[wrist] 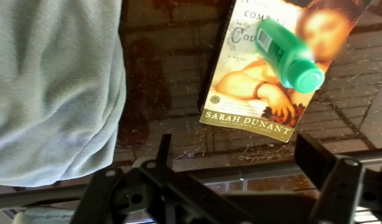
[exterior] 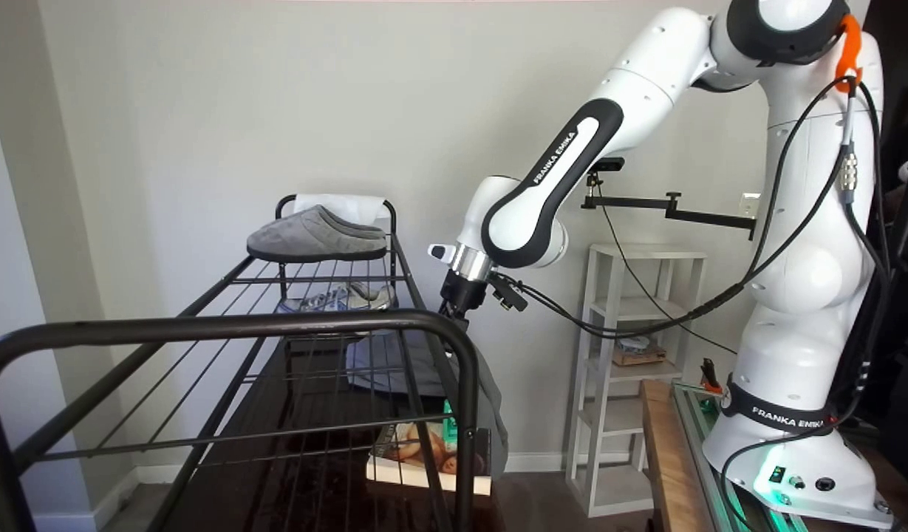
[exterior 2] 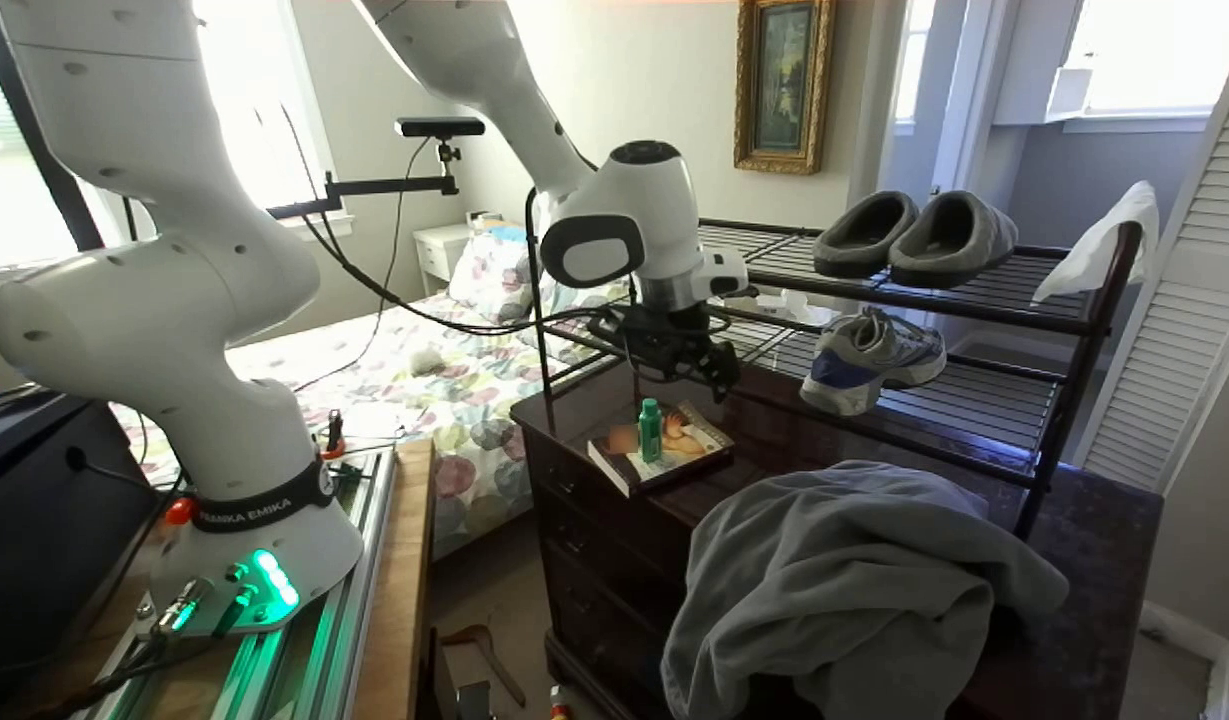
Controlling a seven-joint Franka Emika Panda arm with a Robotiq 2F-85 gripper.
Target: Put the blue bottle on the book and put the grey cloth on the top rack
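Wrist view | book point(wrist: 253, 84), author's name point(wrist: 247, 123) readable | in both exterior views: slippers point(exterior 2: 919, 252)

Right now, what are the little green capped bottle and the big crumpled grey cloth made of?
The little green capped bottle looks like smooth, glossy plastic: light glints off it. The big crumpled grey cloth seems matte fleece: fuzzy, with soft folds, though the fibre is uncertain.

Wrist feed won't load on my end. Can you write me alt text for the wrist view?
A green bottle stands on a paperback book, seen from above on a dark, glossy surface. The open, empty gripper shows at the bottom, and a grey cloth fills the left side, apart from the book.
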